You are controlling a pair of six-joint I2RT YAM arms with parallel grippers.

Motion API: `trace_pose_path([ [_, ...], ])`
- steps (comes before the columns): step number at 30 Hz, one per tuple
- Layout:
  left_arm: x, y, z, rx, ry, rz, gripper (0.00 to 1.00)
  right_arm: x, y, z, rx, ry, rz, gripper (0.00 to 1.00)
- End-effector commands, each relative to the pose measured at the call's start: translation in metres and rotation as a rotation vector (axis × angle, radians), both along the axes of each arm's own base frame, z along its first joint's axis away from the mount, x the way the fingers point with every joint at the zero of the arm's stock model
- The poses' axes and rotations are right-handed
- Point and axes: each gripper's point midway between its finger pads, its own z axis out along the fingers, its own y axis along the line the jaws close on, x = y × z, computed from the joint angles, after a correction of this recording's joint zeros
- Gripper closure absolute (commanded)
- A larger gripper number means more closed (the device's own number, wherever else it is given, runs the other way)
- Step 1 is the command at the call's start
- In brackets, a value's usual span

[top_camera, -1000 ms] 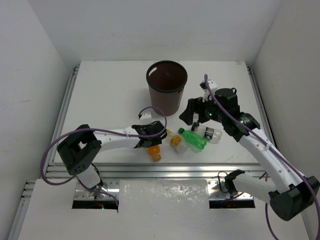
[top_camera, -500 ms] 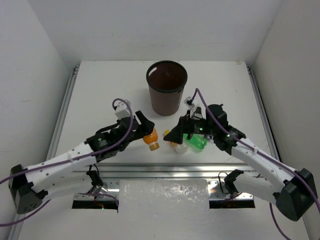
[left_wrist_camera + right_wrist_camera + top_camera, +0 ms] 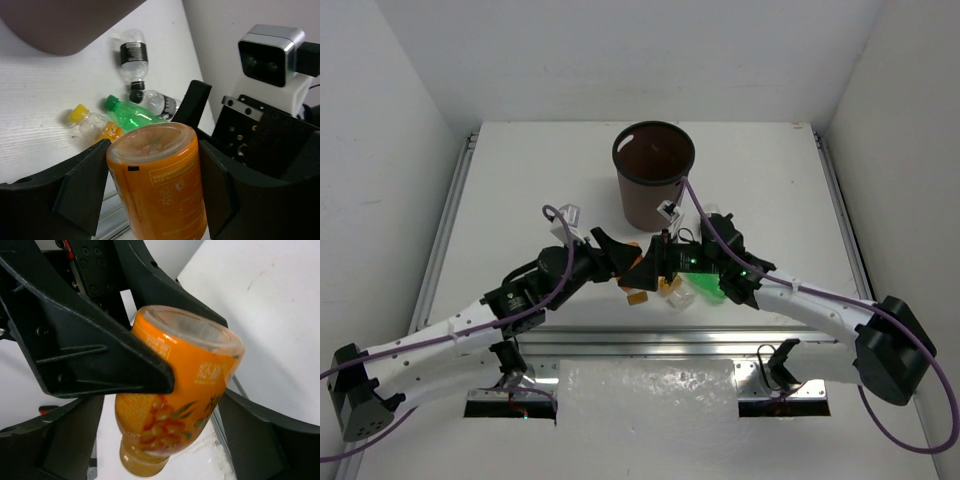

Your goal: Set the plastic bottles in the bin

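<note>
At six o'clock from the bin (image 3: 646,205), the left gripper (image 3: 155,172) pinches an orange bottle (image 3: 160,195). The right gripper (image 3: 165,440) is spread wide around it. They could bump and knock the bottle loose. Then it would drop on the table (image 3: 520,180), not inside.

The left gripper (image 3: 618,260) is lifting the orange bottle (image 3: 157,185) off the table (image 3: 520,180) toward the middle. The right gripper (image 3: 652,265) is swinging left from the green bottle (image 3: 708,285), its open fingers now flanking the orange bottle.
</note>
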Motion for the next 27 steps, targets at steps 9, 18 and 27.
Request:
trace_pose_path([
  [9,-0.006,-0.017,0.061,-0.168,-0.156,-0.086,0.58,0.017,0.009,0.050,0.142,-0.100,-0.072,1.00],
  [18,0.022,0.054,0.113,0.061,-0.106,0.273,0.00,0.045,-0.013,0.037,-0.052,-0.215,-0.230,1.00],
  [27,0.016,0.122,0.101,0.213,-0.029,0.529,0.00,0.136,-0.046,0.086,-0.311,-0.287,-0.445,1.00],
])
